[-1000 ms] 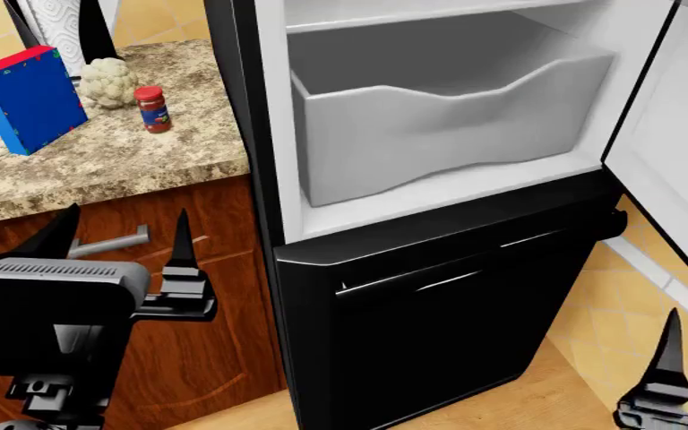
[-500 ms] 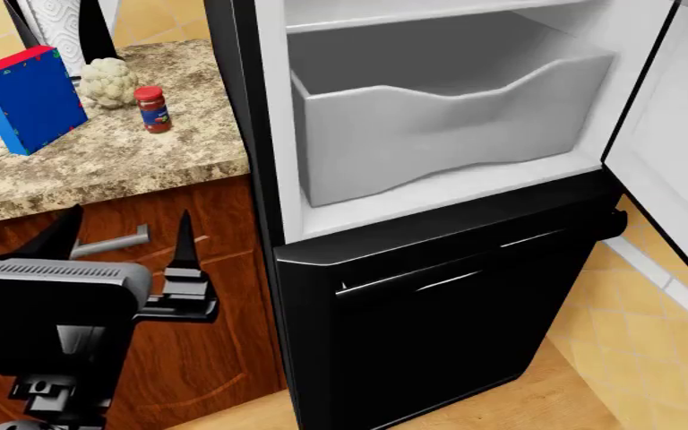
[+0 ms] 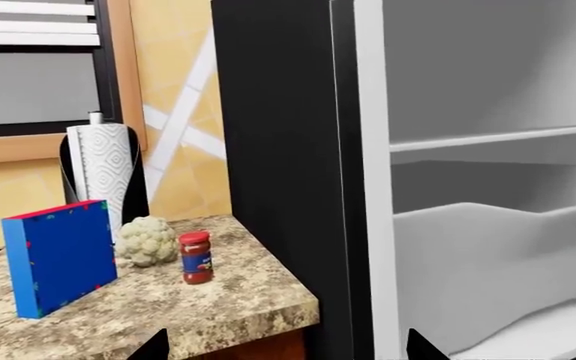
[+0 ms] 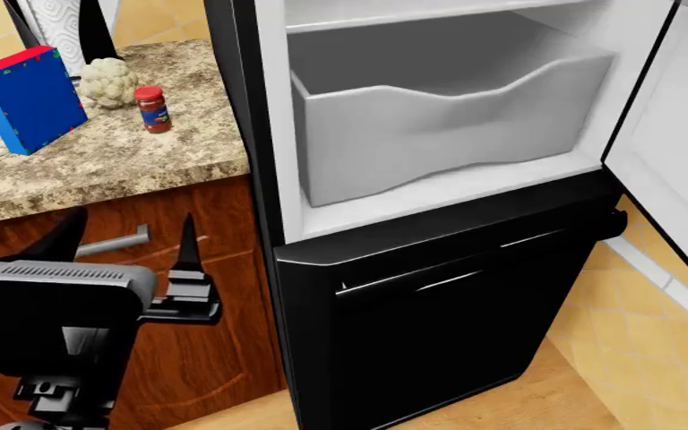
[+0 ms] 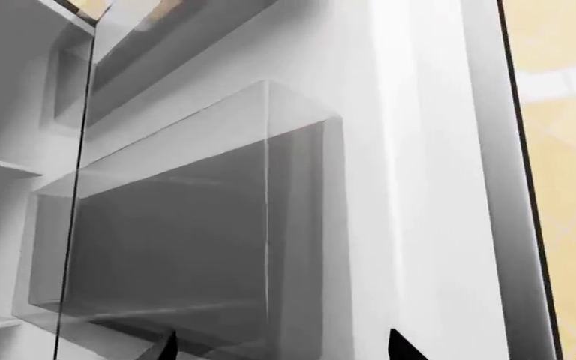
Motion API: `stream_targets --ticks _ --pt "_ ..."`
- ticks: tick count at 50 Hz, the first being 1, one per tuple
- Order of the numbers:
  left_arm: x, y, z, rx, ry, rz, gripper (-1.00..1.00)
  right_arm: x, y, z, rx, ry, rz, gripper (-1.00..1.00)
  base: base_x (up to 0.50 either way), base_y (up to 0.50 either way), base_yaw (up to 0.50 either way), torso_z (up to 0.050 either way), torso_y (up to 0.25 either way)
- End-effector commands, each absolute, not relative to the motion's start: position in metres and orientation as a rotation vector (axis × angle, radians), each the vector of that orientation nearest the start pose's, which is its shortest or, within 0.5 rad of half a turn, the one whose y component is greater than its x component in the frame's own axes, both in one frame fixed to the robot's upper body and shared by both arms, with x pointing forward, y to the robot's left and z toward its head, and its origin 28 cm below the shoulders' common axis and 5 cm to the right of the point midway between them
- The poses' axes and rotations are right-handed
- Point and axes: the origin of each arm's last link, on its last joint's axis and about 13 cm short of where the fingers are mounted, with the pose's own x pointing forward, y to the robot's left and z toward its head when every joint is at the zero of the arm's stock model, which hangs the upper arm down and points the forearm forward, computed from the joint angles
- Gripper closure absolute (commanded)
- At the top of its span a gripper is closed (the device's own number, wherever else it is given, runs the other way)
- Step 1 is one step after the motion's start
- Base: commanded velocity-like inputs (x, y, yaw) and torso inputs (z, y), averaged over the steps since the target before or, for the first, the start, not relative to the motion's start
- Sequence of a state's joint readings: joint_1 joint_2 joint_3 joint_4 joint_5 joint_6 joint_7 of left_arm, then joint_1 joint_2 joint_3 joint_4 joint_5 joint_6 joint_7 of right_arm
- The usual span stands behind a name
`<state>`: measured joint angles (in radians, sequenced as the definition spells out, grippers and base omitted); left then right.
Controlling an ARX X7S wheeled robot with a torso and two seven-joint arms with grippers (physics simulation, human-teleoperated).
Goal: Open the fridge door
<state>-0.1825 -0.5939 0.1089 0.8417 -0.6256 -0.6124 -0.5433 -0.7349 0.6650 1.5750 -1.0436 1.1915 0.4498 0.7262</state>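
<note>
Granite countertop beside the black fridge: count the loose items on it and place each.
4. Blue box with red top nearest the front edge; white cauliflower behind it; red-lidded jar nearest the fridge; paper towel roll at the back. More may lie off-frame.

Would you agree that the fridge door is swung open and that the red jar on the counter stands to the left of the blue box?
Not quite. The fridge door is indeed swung open, but the red jar stands to the right of the blue box, with the cauliflower between them. The head view shows this.
</note>
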Motion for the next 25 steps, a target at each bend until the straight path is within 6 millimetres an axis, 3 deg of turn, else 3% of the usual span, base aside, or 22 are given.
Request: stream_targets --ticks 1,2,3,4,5,6,7,8,10,11,25 --pt "0.188 0.237 0.174 0.069 -0.249 -0.005 -1.0 0.043 -0.235 0.298 -0.202 -0.63 -0.887 -1.0 0.0 0.0 0.0 0.0 0.0" --pt "0.188 0.237 0.175 0.07 -0.248 -0.005 -1.0 0.042 -0.239 0.275 -0.203 -0.49 -0.824 -1.0 0.0 0.0 0.0 0.0 0.0" --pt "0.188 0.237 0.175 0.071 -0.249 -0.005 -1.0 0.044 -0.238 0.275 -0.195 -0.486 -0.814 -1.0 0.0 0.0 0.0 0.0 0.0" --pt "0.188 0.237 0.175 0.071 -0.249 -0.007 -1.0 0.046 -0.233 0.299 -0.187 -0.623 -0.867 -1.0 0.0 0.0 0.0 0.0 0.0" --pt "0.188 0.236 0.175 0.07 -0.248 -0.008 -1.0 0.048 -0.236 0.278 -0.19 -0.481 -0.805 -1.0 0.0 0.0 0.0 0.0 0.0" --pt "0.188 0.236 0.175 0.071 -0.249 -0.008 -1.0 0.05 -0.235 0.278 -0.185 -0.474 -0.794 -1.0 0.0 0.0 0.0 0.0 0.0" --pt "0.188 0.236 0.174 0.071 -0.247 -0.01 -1.0 0.051 -0.228 0.302 -0.187 -0.612 -0.845 -1.0 0.0 0.0 0.0 0.0 0.0" --pt "0.188 0.236 0.174 0.071 -0.248 -0.01 -1.0 0.053 -0.219 0.315 -0.199 -0.664 -0.865 -1.0 0.0 0.0 0.0 0.0 0.0" --pt "0.189 0.236 0.175 0.07 -0.249 -0.009 -1.0 0.057 -0.207 0.296 -0.237 -0.478 -0.881 -1.0 0.0 0.0 0.0 0.0 0.0" --pt "0.189 0.237 0.175 0.069 -0.249 -0.007 -1.0 0.056 -0.197 0.296 -0.221 -0.455 -0.757 -1.0 0.0 0.0 0.0 0.0 0.0" --pt "0.19 0.237 0.175 0.067 -0.249 -0.006 -1.0 0.08 -0.185 0.303 -0.284 -0.389 -0.703 -1.0 0.0 0.0 0.0 0.0 0.0"
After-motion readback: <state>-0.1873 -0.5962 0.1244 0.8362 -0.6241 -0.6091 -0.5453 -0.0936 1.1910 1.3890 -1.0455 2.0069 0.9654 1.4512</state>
